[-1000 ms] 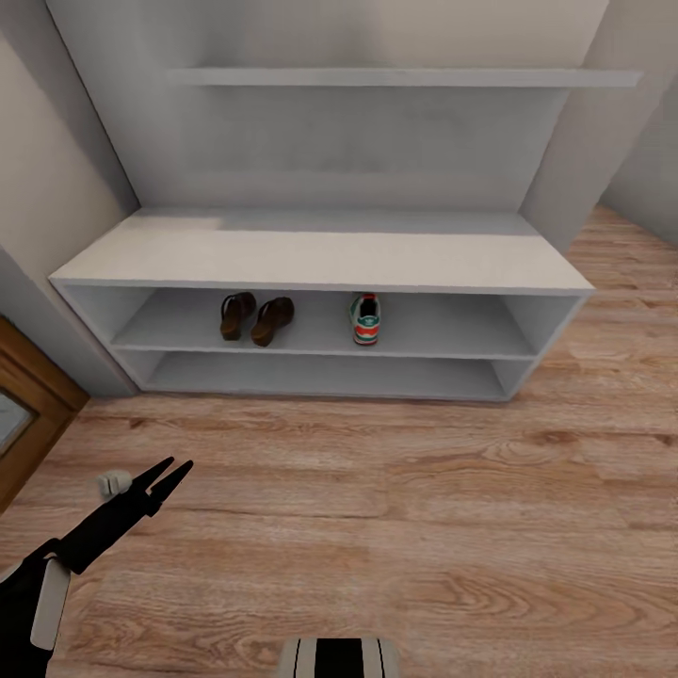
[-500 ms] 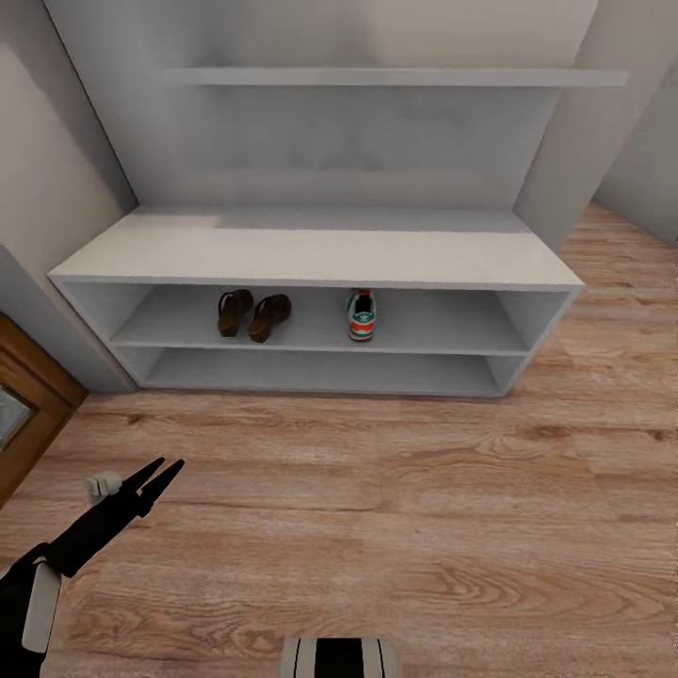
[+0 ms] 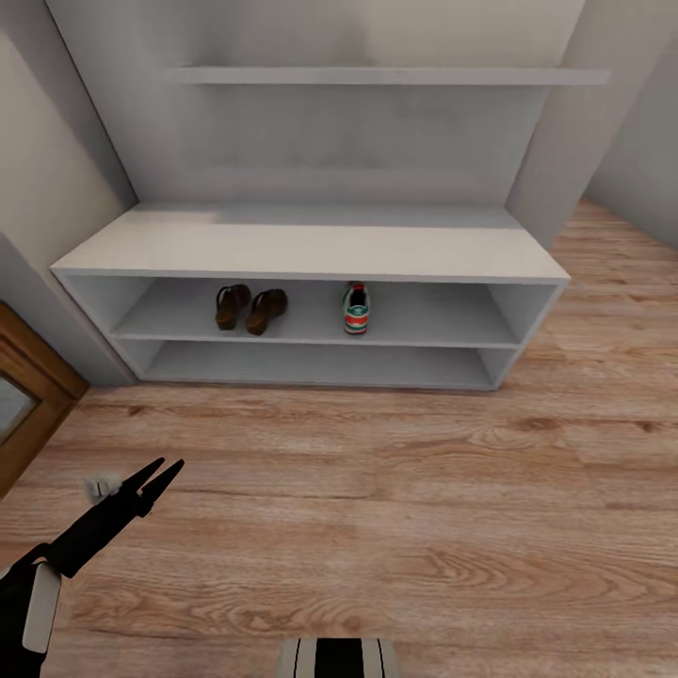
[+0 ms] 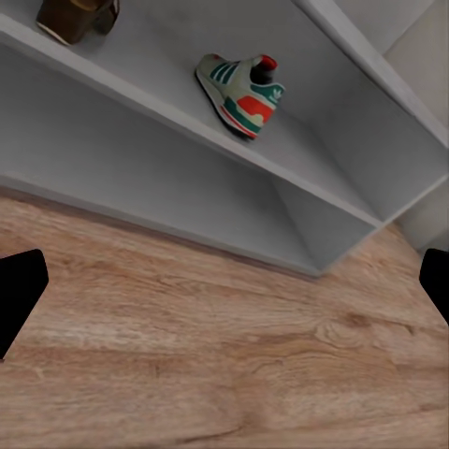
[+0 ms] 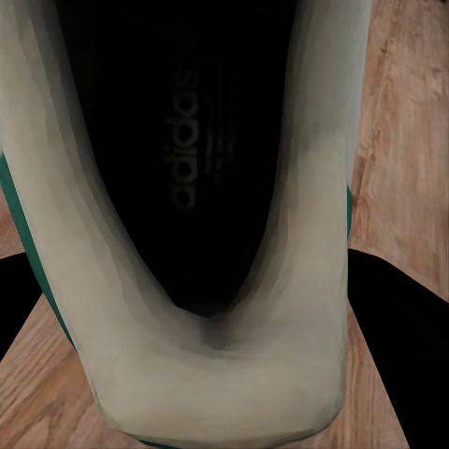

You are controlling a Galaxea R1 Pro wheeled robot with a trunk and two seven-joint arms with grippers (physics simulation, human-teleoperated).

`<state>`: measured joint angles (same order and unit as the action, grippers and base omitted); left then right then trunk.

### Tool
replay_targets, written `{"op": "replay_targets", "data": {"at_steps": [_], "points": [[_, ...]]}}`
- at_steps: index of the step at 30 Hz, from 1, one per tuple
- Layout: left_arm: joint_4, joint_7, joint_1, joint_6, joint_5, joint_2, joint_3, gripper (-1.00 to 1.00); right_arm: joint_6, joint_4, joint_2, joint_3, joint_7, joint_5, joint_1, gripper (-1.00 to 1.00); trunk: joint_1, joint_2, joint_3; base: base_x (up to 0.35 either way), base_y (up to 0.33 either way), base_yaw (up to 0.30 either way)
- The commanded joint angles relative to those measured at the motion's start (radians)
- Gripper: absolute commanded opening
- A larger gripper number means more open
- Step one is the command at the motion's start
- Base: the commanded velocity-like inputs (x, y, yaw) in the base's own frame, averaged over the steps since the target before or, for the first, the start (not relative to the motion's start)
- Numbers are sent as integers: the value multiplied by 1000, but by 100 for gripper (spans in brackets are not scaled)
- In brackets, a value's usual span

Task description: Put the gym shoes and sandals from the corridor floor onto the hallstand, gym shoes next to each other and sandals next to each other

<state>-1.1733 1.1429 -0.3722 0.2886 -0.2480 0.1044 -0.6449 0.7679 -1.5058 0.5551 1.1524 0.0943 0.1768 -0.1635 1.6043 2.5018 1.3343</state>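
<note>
The white hallstand (image 3: 311, 250) stands against the far wall. On its upper shelf, two brown sandals (image 3: 233, 306) (image 3: 266, 310) sit side by side, and one gym shoe (image 3: 356, 309) stands to their right with its heel facing me. The left wrist view also shows that gym shoe (image 4: 241, 92) and a sandal (image 4: 77, 14). My left gripper (image 3: 168, 464) hangs open and empty over the corridor floor (image 3: 424, 508). In the right wrist view, the second gym shoe (image 5: 309, 187) is seen very close from above, with my right gripper (image 5: 210, 313) shut on its heel.
A thin floating wall shelf (image 3: 377, 75) hangs above the hallstand. A wooden door frame (image 3: 24, 395) sits at the left edge, and grey walls close in both sides of the alcove. The hallstand's lower shelf (image 3: 311, 367) holds nothing.
The whole head view has shifted: the hallstand now looks slightly farther off and further left, so the camera moved. The shoes on the shelf and my left gripper keep their places.
</note>
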Motion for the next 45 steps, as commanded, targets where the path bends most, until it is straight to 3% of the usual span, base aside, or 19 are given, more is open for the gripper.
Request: {"op": "replay_targets", "data": {"at_steps": [1, 12, 15, 19, 30, 42, 45], "points": [[0, 3, -1, 10, -3, 0, -1, 100, 4, -1, 0, 0, 10, 10, -1, -100, 0, 0, 1, -2, -186, 0], [0, 4, -1, 10, -3, 0, -1, 100, 4, -1, -4, -7, 10, 10, -1, -100, 0, 0, 1, 0, -162, 0], [0, 4, -1, 10, -4, 0, -1, 100, 4, -1, -4, -54, 10, 10, -1, -100, 0, 0, 1, 0, -6, 0], [0, 4, -1, 10, -4, 0, -1, 100, 4, -1, -4, -72, 10, 10, -1, -100, 0, 0, 1, 0, -38, 0], [0, 3, -1, 10, -4, 0, -1, 100, 4, -1, -4, -75, 10, 10, -1, -100, 0, 0, 1, 0, -247, 0], [0, 4, -1, 10, -4, 0, -2, 100, 4, -1, -4, -74, 10, 10, -1, -100, 0, 0, 1, 0, -27, 0], [0, 2, -1, 10, -4, 1, -51, 100, 4, 0, -6, -113, 9, 11, -1, -100, 0, 0, 1, 0, 0, 0]]}}
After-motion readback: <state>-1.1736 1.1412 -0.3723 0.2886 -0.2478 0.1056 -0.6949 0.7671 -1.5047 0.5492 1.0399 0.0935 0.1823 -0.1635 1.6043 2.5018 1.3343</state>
